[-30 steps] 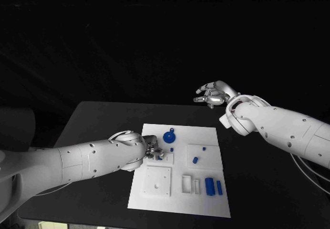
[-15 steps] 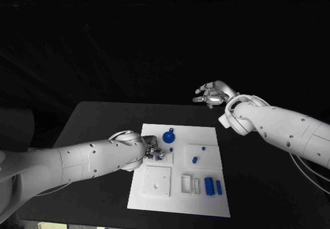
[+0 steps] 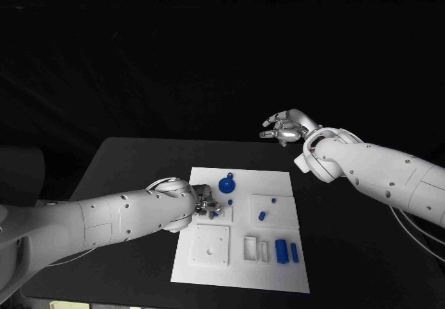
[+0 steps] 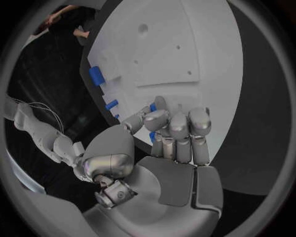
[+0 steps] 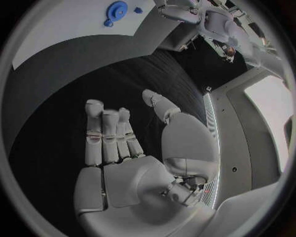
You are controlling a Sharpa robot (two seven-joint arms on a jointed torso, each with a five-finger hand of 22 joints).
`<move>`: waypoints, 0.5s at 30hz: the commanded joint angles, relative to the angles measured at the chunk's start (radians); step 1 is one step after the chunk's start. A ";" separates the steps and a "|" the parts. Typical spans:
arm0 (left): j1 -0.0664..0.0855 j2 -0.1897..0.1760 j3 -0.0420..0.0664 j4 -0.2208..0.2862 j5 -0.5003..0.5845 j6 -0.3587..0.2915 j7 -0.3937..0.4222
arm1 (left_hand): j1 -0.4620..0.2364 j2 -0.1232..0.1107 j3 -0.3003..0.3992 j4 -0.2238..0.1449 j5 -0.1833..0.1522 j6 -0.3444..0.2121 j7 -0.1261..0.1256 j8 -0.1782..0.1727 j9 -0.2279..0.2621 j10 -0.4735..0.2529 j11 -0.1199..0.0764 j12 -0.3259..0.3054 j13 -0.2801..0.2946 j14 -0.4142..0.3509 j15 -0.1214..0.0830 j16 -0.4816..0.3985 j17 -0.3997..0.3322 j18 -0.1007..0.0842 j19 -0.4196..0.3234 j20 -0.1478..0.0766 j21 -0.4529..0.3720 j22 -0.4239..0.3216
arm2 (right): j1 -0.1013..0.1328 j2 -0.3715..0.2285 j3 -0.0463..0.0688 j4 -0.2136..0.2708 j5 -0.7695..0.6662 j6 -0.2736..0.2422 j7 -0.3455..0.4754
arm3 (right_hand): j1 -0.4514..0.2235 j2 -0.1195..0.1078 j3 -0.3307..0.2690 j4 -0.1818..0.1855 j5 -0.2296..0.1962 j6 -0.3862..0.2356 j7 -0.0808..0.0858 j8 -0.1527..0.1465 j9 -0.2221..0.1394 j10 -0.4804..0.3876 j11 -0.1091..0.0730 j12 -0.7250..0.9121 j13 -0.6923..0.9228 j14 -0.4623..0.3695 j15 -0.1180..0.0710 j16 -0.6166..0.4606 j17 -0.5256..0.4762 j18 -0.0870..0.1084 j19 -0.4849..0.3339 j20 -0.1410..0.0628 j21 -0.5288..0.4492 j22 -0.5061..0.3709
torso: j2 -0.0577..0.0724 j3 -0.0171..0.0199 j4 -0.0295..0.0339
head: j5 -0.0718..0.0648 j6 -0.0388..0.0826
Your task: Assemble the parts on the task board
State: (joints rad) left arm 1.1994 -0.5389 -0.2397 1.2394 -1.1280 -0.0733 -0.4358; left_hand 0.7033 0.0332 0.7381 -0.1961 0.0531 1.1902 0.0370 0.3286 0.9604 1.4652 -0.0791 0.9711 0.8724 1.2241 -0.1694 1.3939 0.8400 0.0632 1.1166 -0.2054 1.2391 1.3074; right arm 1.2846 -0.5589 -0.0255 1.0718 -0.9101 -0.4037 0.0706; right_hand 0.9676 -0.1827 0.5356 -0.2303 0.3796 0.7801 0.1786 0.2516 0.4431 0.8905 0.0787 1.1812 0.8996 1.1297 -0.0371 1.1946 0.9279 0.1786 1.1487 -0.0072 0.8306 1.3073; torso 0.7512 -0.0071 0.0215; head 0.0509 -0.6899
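The white task board (image 3: pixel 278 273) lies in the middle of the black table. My left hand (image 3: pixel 206 206) hovers low over the board's left middle with its fingers curled in. It pinches a small blue peg (image 4: pixel 152 107) between thumb and a fingertip. My right hand (image 3: pixel 289 127) hangs in the air beyond the table's far edge, fingers apart (image 5: pixel 123 143) and holding nothing. On the board are a round blue disc with a knob (image 3: pixel 227 187), three small blue pieces (image 3: pixel 262 215), a blue cylinder (image 3: pixel 281 250) and a slim blue bar (image 3: pixel 295 252).
A raised white block (image 3: pixel 211 244) and a small white bracket (image 3: pixel 251 248) stand on the board's near half. Black table surface (image 3: pixel 130 167) surrounds the board on every side. The disc (image 5: pixel 117 9) also appears in the right wrist view.
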 commanded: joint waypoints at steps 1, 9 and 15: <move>-0.002 0.005 0.000 0.004 0.013 0.020 0.016 | 0.002 -0.004 0.000 0.001 -0.001 0.058 -0.057 -0.004 -0.001 -0.056 -0.049 0.003 -0.001 0.052 -0.057 -0.004 0.001 0.090 -0.006 -0.068 0.005 0.008 | 0.000 0.000 0.000 0.002 -0.010 0.013 0.003 | 0.002 0.009 0.001 -0.007 0.004 0.000 0.006 0.004 0.001 -0.001 -0.008 0.006 -0.001 0.005 -0.002 0.005 -0.001 0.083 0.001 -0.006 0.006 0.019 | 0.000 0.0000 0.0009 | -0.001 -0.001; -0.002 0.003 0.000 0.002 0.013 0.021 0.014 | 0.002 -0.014 -0.002 -0.002 -0.002 0.058 -0.057 -0.005 -0.001 -0.056 -0.049 0.004 -0.002 0.051 -0.057 -0.005 0.003 0.091 -0.007 -0.068 0.006 0.009 | 0.000 -0.001 0.000 0.002 -0.010 0.012 0.003 | 0.001 0.009 0.001 -0.007 0.004 0.000 0.006 0.004 0.001 -0.001 -0.008 0.006 -0.002 0.006 -0.002 0.005 -0.001 0.083 0.002 -0.006 0.006 0.019 | 0.000 0.0001 0.0005 | -0.002 -0.002; -0.002 0.002 0.000 0.001 0.013 0.017 0.012 | -0.013 -0.042 -0.016 0.009 -0.004 0.059 -0.057 -0.007 0.000 -0.057 -0.049 0.005 -0.003 0.051 -0.057 -0.006 0.006 0.092 -0.008 -0.068 0.007 0.008 | 0.000 -0.002 0.000 0.002 -0.010 0.012 0.003 | 0.000 0.009 0.001 -0.008 0.004 0.000 0.006 0.004 0.001 -0.001 -0.008 0.007 -0.003 0.006 -0.002 0.005 -0.001 0.083 0.002 -0.006 0.006 0.019 | 0.000 0.0001 0.0008 | -0.003 0.000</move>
State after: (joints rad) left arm 1.1987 -0.5392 -0.2396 1.2382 -1.1247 -0.0694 -0.4352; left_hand 0.6908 0.0007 0.7287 -0.1846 0.0531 1.1917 0.0347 0.3285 0.9605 1.4642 -0.0782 0.9711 0.8708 1.2283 -0.1734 1.3939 0.8451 0.0656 1.1130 -0.2089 1.2398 1.3073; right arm 1.2846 -0.5604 -0.0255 1.0724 -0.9109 -0.4033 0.0700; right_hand 0.9676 -0.1827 0.5356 -0.2303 0.3796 0.7810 0.1771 0.2516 0.4431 0.8905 0.0787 1.1839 0.8977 1.1296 -0.0370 1.1946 0.9279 0.1787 1.1486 -0.0069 0.8306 1.3081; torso 0.7510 -0.0070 0.0221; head 0.0491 -0.6910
